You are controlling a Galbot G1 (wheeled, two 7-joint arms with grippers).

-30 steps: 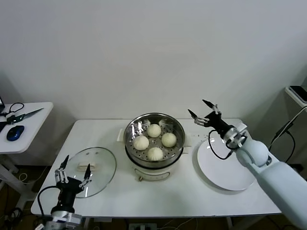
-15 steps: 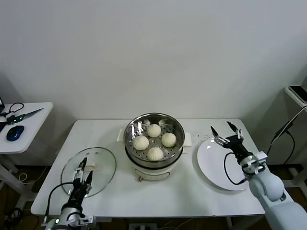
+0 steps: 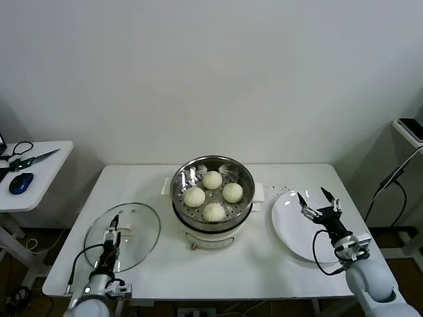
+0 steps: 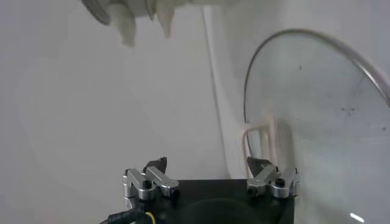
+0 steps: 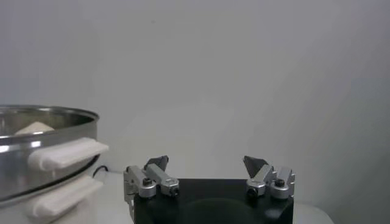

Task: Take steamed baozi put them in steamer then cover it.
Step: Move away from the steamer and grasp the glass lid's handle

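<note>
Four cream-white baozi (image 3: 213, 195) lie in the shiny steel steamer (image 3: 180, 179) on its white pot base at the table's middle. The steamer has no cover on it. The glass cover (image 3: 142, 228) lies flat on the table to the steamer's left, with its white handle (image 4: 261, 139) up. My left gripper (image 3: 114, 228) is open and empty, low over the cover's near side, just short of the handle; it also shows in the left wrist view (image 4: 208, 163). My right gripper (image 3: 319, 200) is open and empty above the white plate; it also shows in the right wrist view (image 5: 207, 161).
The flat white plate (image 3: 291, 231) lies bare to the right of the steamer. The steamer's rim and white side handle (image 5: 64, 153) show in the right wrist view. A small side table (image 3: 39, 178) with a mouse and scissors stands at the far left.
My right arm has drawn back from beside the steamer and come down over the plate. My left gripper has turned and moved in over the cover toward its handle.
</note>
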